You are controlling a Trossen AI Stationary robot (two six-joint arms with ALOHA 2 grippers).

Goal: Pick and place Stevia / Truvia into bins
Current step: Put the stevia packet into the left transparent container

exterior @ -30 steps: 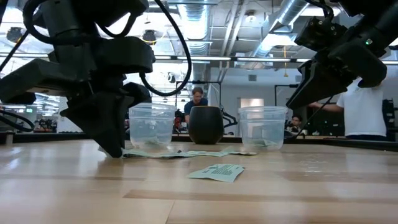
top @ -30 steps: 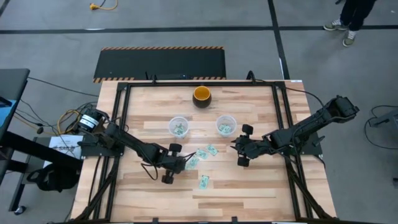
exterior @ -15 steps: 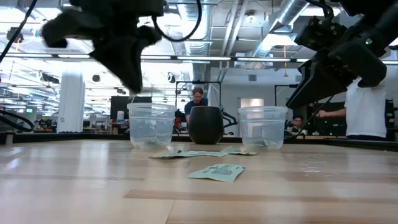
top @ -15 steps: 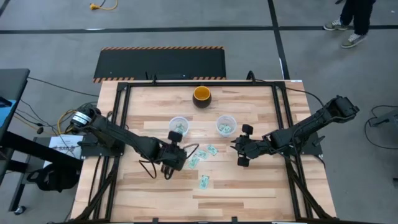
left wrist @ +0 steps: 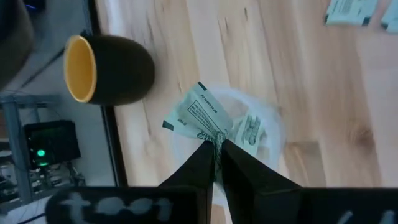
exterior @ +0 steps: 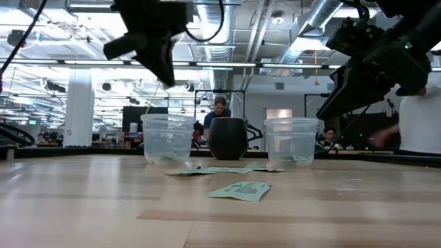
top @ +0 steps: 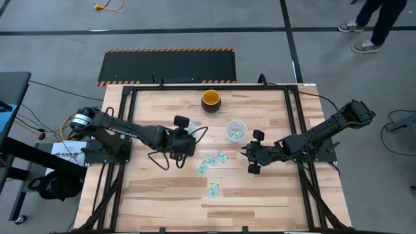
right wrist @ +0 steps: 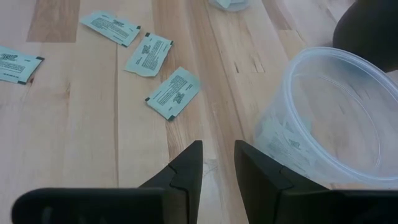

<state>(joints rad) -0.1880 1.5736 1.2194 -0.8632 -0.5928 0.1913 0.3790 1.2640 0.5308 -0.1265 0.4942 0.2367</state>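
The left pincer (left wrist: 216, 147), a second ago down at the counter (top: 162, 195) among the loose sachets, is now raised above the left clear cup (exterior: 167, 138), pinching one green-and-white sachet (left wrist: 194, 115) over it. In the room beyond, the standing person (exterior: 417, 124) has shifted right.

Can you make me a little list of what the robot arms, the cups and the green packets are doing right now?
left gripper: shut on a sachet, above the left cup
left cup: already has a sachet inside
right gripper: open, empty, beside the right cup
right cup: has sachets inside
loose sachets: four on the table
bowl: dark outside, orange inside, behind the cups
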